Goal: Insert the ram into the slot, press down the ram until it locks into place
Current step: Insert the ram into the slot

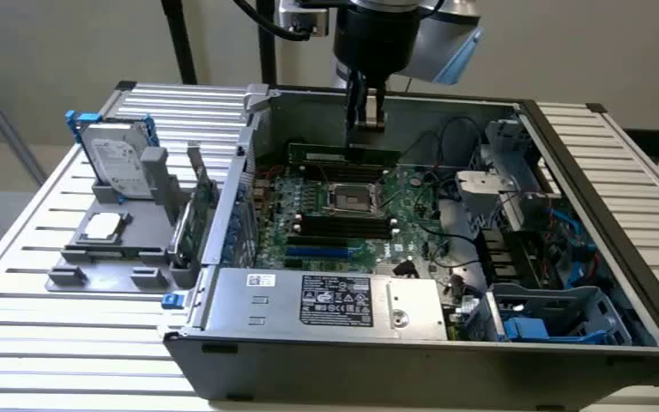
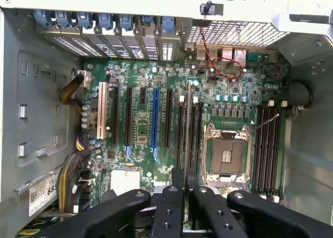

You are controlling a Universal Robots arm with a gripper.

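My gripper (image 1: pixel 364 129) hangs inside the open computer case, shut on the ram (image 1: pixel 329 154). The ram is a long thin green stick with a small white label, held level by its top edge above the back part of the motherboard (image 1: pixel 404 193). From the wrist, the two black fingers (image 2: pixel 170 207) pinch the ram (image 2: pixel 186 144), seen edge-on as a thin line. It runs parallel to the slots (image 2: pixel 195 131) beside the CPU socket (image 2: pixel 226 154). More black slots (image 2: pixel 268 144) lie on the socket's other side. The black slots (image 1: pixel 335 225) in the exterior view are bare.
A blue connector (image 1: pixel 323 251) lies near the slots. The power supply box (image 1: pixel 318 300) fills the case's front, with cables and a drive cage (image 1: pixel 547 313) toward the exterior view's right. A grey fixture (image 1: pixel 112 249) outside holds a hard drive (image 1: pixel 117 167) and a broader green card (image 1: pixel 198 215).
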